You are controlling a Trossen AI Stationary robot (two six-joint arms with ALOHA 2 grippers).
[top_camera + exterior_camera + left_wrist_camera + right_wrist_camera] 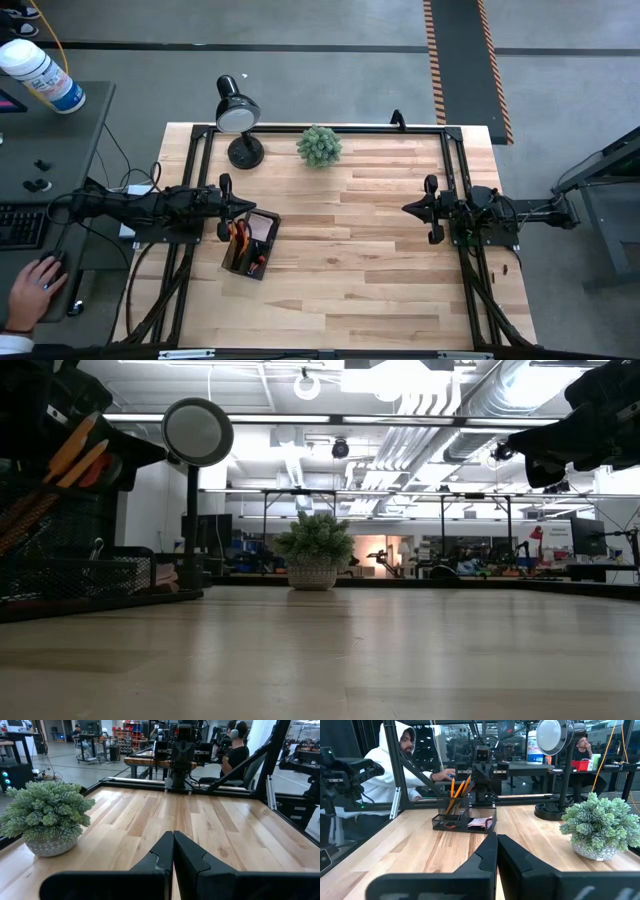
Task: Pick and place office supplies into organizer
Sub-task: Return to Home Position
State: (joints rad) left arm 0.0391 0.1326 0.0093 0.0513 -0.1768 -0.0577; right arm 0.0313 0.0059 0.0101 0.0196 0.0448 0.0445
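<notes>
The left gripper (243, 206) hangs above the pale wooden-plank table (380, 270) with its two dark fingers (160, 852) pressed flat against each other and nothing between them (the left wrist view shows only a hairline seam). The small black wire-mesh organizer (250, 243) sits on the table just beside this gripper's tip and partly below it, on the side toward the table's near edge. Thin yellow-orange pencils (457, 792) stand leaning in its tall compartment. A pale pink sticky-note pad (481, 823) lies in a lower compartment next to them.

The right gripper (408, 208) is well apart from the organizer, across the table and pointing toward it. Its fingers (485, 855) are likewise closed on each other and hold nothing. From this gripper the organizer lies straight ahead, with the left arm raised behind it.

A black round-based desk lamp (244, 152) stands near the left gripper, toward the table's far edge. A green spiky plant (319, 146) in a pale patterned pot stands near the same edge, between the two grippers and nearer the left one.

Beyond the table behind the left arm sits a person (395, 765) in a white hooded top. A hand (35, 290) rests on a mouse at the desk beside that arm.
</notes>
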